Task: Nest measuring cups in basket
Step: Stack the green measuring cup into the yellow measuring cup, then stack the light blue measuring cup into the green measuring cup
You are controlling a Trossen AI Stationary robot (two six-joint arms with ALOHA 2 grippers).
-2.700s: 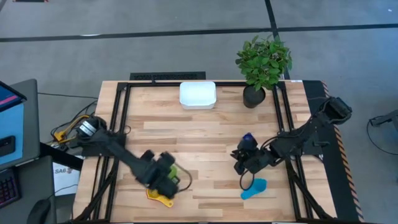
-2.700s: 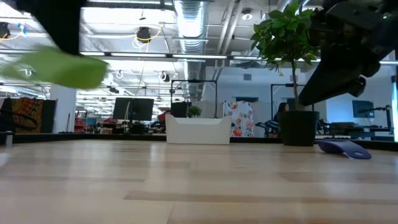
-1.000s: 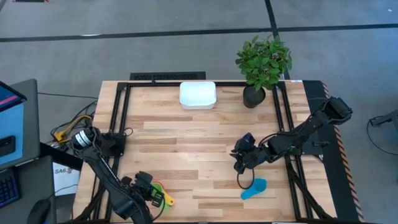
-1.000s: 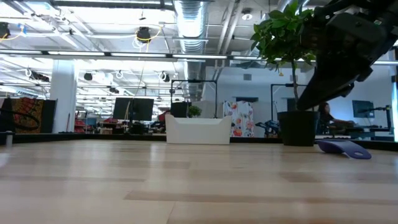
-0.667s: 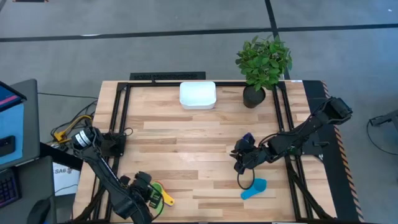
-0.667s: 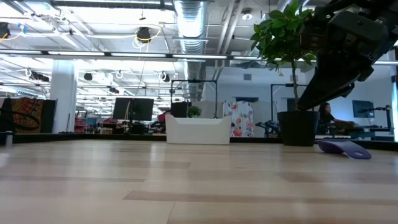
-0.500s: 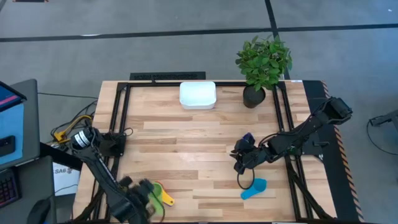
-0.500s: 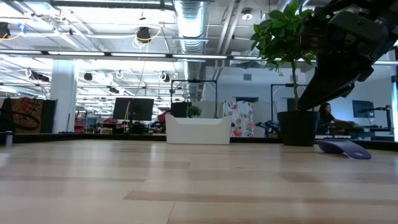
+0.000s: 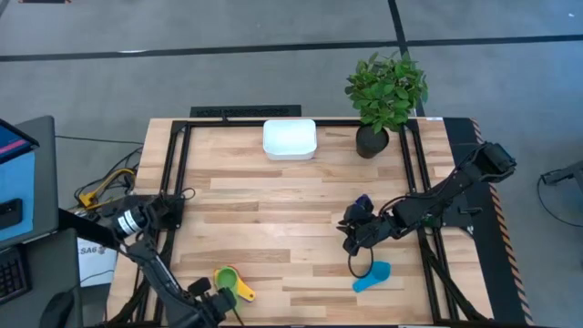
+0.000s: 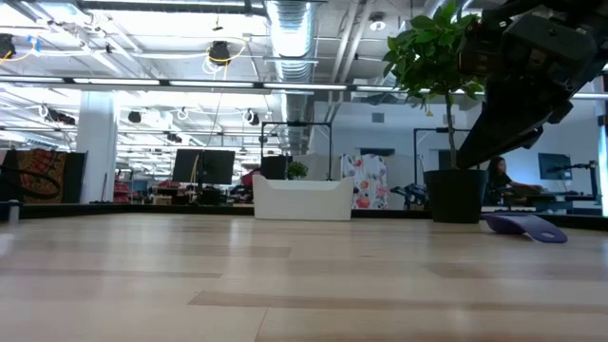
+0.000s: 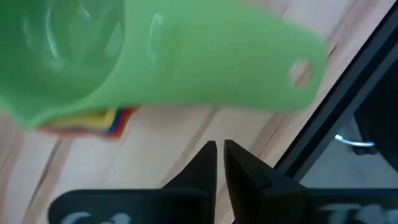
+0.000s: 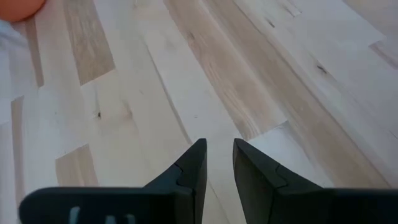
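Note:
A green measuring cup fills the left wrist view, its flat handle ending in a hole. Yellow, blue and red edges show under its rim. From above, this cluster of yellow and green cups lies near the table's near-left corner. My left gripper stands just nearer the edge, shut, its tips short of the green handle. My right gripper hovers open at mid-right over bare wood. A dark blue cup and a light blue cup lie beside it. The white basket sits at the far edge.
A potted plant in a black pot stands right of the basket at the far edge. Black frame rails run along the table's left and right sides. An orange shape shows at the corner of the right wrist view.
My left gripper has drawn back from over the yellow and green cups toward the table's near edge, sinking and rolling about its own axis. The green cup has come down from the air into the yellow one, and both now show uncovered from above.

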